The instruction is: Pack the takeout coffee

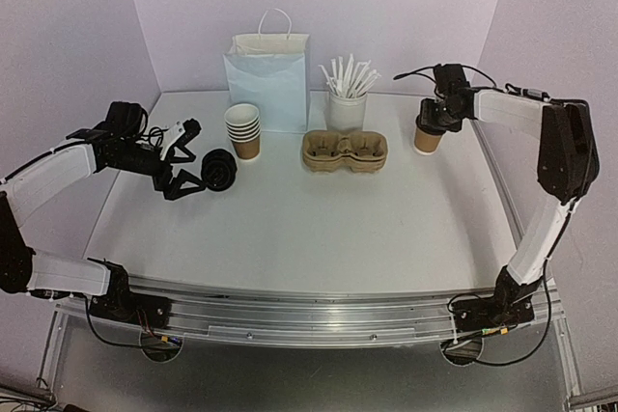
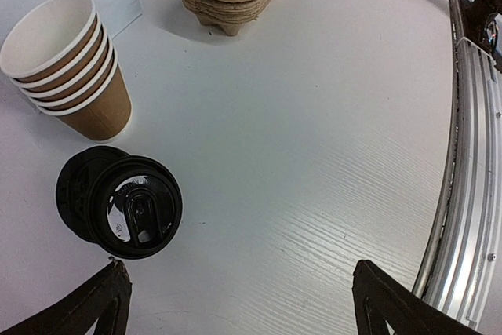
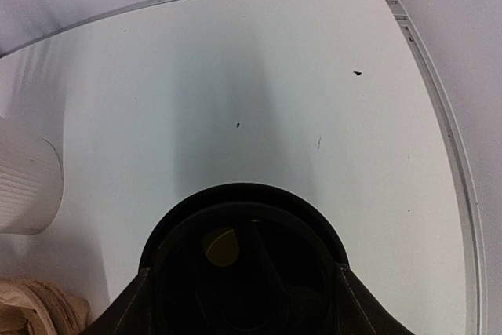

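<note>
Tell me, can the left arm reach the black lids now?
Probably yes: the left gripper is open, close to the lids, only bare table between; the cups stand aside.

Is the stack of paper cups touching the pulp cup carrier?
Apart. The top view shows a bare strip of table between the cup stack and the carrier.

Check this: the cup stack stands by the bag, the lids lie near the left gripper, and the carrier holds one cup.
The carrier holds no cup, per the top external view; cup stack, bag, lids and left gripper stand as stated.
</note>
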